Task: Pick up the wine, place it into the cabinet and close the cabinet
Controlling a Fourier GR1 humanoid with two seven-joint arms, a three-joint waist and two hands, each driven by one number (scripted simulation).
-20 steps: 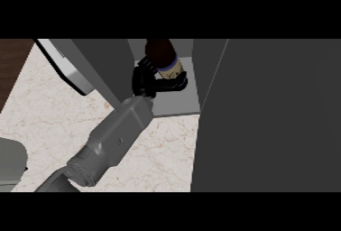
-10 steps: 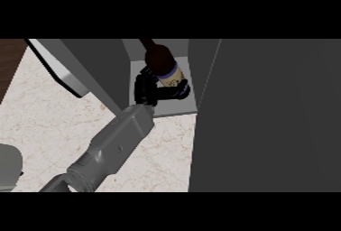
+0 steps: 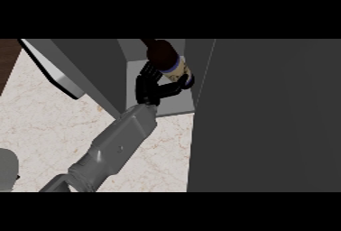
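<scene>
Where fingers curl, dark wine.

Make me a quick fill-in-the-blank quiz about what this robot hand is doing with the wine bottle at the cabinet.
1. The hand is curled round the ____ bottle.
2. The bottle is held inside the open ____.
3. The countertop has a pale ____ pattern.

Missing words: wine; cabinet; marble
</scene>
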